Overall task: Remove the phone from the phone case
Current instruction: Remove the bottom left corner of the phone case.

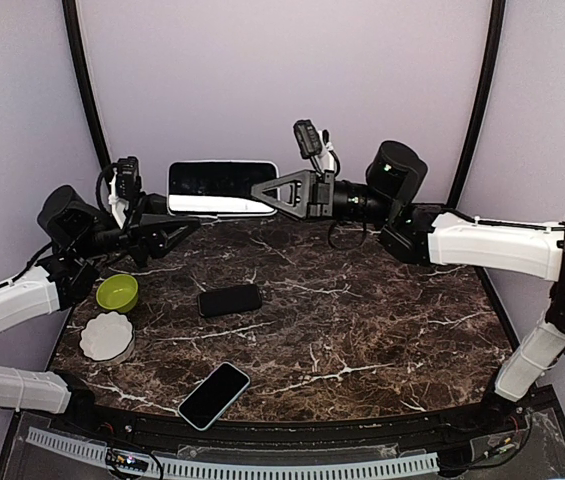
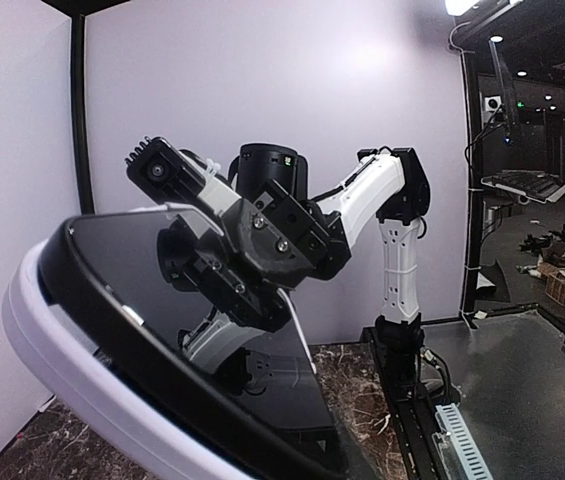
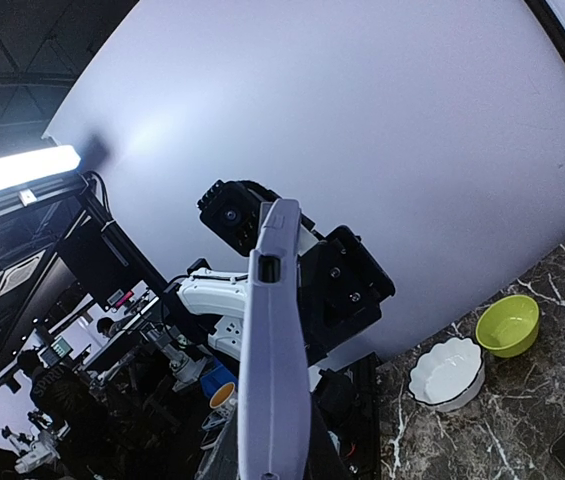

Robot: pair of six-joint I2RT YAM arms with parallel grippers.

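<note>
Overhead, phone case (image 1: 220,205): white, held in the air above the back of the table (image 1: 362,330), long side level, spanning the gap between my two grippers.
Overhead, phone (image 1: 220,178): seated in the phone case, dark screen facing the camera.
Overhead, right gripper (image 1: 265,190): my fingers are pinched tight on the right end of the phone case.
Overhead, left gripper (image 1: 169,212): my fingers are at the left end of the phone case and touch it. I cannot tell how far apart they stand or whether they clamp it.
Overhead, tabletop: a green bowl (image 1: 117,292) sits at the left with a white dish (image 1: 107,336) just in front of it. A dark slab (image 1: 230,300) lies near the middle, phone or case I cannot tell. A second phone (image 1: 214,395) lies near the front edge.
Left wrist, phone (image 2: 162,300): close and tilted, its glossy screen mirroring my right arm (image 2: 387,190).
Left wrist, phone case (image 2: 62,370): a white rim wraps the near edge of the phone.
Left wrist, own fingers: not visible.
Right wrist, phone case (image 3: 274,380): seen edge-on, a pale strip rising from the bottom.
Right wrist, beyond: the green bowl (image 3: 507,325) and white dish (image 3: 447,372) sit side by side on the table (image 3: 522,420).
</note>
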